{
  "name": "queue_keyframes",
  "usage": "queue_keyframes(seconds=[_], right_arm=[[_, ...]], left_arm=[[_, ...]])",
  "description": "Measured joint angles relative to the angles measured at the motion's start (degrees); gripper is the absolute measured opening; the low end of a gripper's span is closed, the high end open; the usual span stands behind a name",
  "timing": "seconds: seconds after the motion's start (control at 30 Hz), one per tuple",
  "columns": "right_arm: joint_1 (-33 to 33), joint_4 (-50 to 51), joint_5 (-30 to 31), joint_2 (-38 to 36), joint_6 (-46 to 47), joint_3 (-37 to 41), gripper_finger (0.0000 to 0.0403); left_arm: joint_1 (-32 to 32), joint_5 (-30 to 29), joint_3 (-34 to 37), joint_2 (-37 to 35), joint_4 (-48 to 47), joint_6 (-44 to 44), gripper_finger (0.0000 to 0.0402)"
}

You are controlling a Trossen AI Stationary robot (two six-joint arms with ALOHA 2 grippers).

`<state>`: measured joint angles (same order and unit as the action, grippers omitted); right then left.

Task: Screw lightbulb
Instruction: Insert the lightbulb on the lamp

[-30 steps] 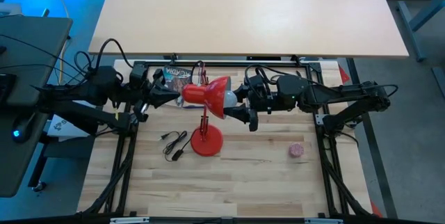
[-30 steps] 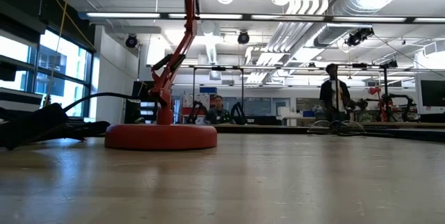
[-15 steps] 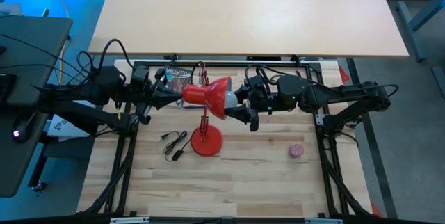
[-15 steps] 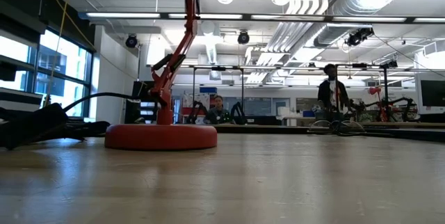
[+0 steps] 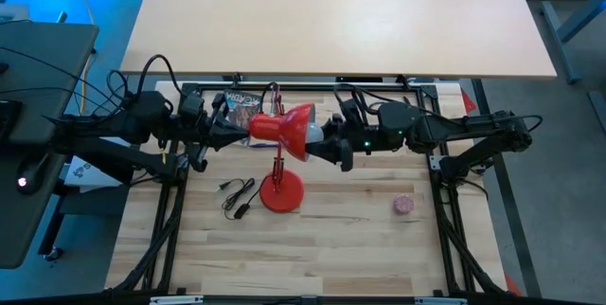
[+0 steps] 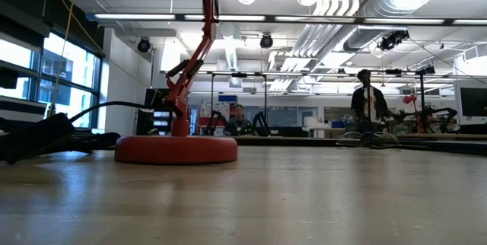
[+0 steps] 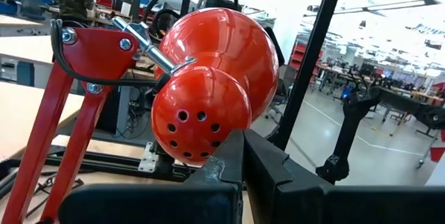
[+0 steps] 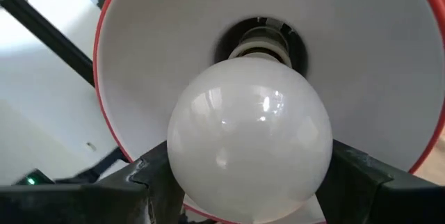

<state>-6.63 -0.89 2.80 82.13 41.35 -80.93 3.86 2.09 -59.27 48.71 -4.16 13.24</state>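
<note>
A red desk lamp stands on its round base (image 5: 281, 194) (image 6: 176, 150) mid-table, its shade (image 5: 284, 127) tipped on its side with the mouth toward the table's right. The white lightbulb (image 5: 313, 135) (image 8: 250, 140) sits in the shade's mouth, its neck at the socket (image 8: 261, 40). My right gripper (image 5: 324, 142) (image 8: 250, 172) comes level from the right and is shut on the bulb. From the left, my left gripper (image 5: 237, 133) (image 7: 242, 151) is shut, its tips at the back of the shade. My left gripper's shut fingertips (image 7: 233, 156) rest against the shade's small perforated rear dome (image 7: 208, 137), coming level from the table's left. The lamp stands on its base. My right gripper pinches the bulb's round glass (image 8: 208, 182) between its two fingers (image 8: 149, 175), one on each side. It comes level from the table's right, along the bulb's axis. The bulb's neck points into the shade's socket.
A small pink ball (image 5: 405, 205) lies at the near right. The lamp's black cord and plug (image 5: 237, 198) lie left of the base. A printed packet (image 5: 241, 104) sits behind the shade. People stand in the room beyond the table (image 6: 367, 104).
My right gripper has rolled about its own axis with the bulb still between its fingers, staying where it was. The lamp has kept its place.
</note>
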Motion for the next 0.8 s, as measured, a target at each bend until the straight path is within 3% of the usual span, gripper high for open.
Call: queue_keyframes(seconds=[0.5, 0.8], right_arm=[[0.02, 0.21, -0.36, 0.02, 2.32, 0.00, 0.0247], [0.04, 0.62, -1.77, 0.04, 2.82, 0.00, 0.0247]], left_arm=[[-0.09, -2.61, 0.04, -3.17, -4.31, -2.97, 0.0000], [-3.03, 2.49, -4.55, -2.11, -11.46, -3.76, 0.0000]])
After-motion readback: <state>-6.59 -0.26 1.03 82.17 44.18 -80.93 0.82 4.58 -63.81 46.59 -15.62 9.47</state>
